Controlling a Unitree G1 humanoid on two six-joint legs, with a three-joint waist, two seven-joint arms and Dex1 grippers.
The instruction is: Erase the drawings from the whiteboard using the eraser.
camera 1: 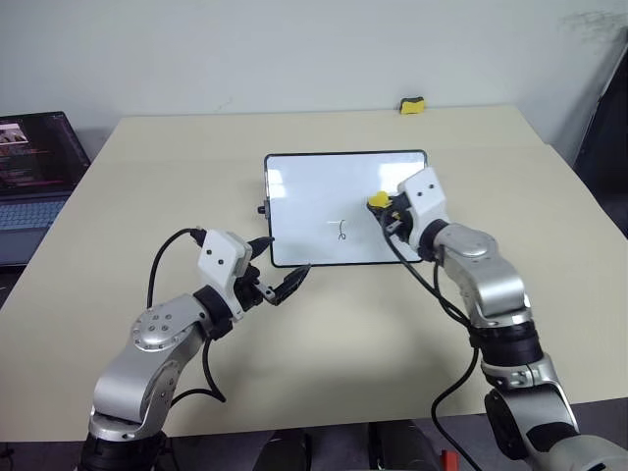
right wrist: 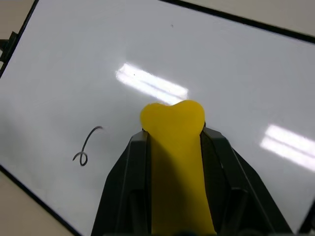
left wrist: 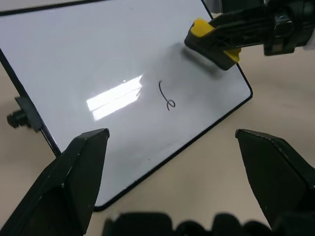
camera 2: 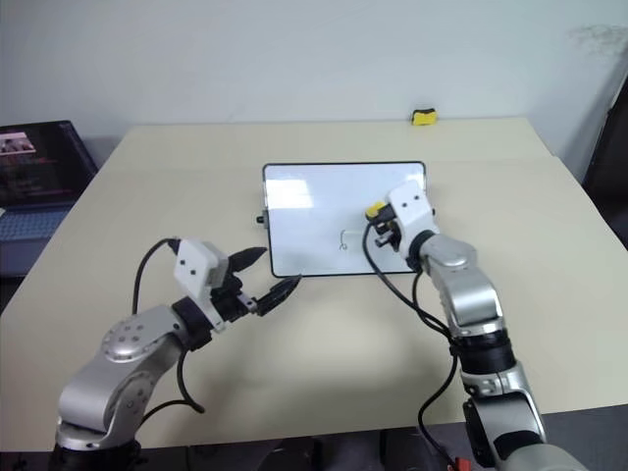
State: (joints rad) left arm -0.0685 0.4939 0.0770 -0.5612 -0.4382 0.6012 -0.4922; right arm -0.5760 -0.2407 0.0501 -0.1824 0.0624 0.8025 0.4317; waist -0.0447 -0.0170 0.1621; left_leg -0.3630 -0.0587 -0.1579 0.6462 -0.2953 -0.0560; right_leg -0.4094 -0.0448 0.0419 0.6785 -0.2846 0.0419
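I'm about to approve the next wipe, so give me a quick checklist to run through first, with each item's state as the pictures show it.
1. Eraser gripped in right end effector: ok.
2. Whiteboard wiped clean: not ok, one loop mark remains near its near edge.
3. Eraser over the remaining mark: not ok, it sits to the mark's right.
4. Felt face touching the board: cannot tell.
5. Left end effector clear of the wiping path: ok, open, at the board's near left corner.
6. Spare yellow block out of the way: ok, at the table's far edge.

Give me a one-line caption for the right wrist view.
Right claw holds the yellow eraser over the whiteboard, one loop drawing left.
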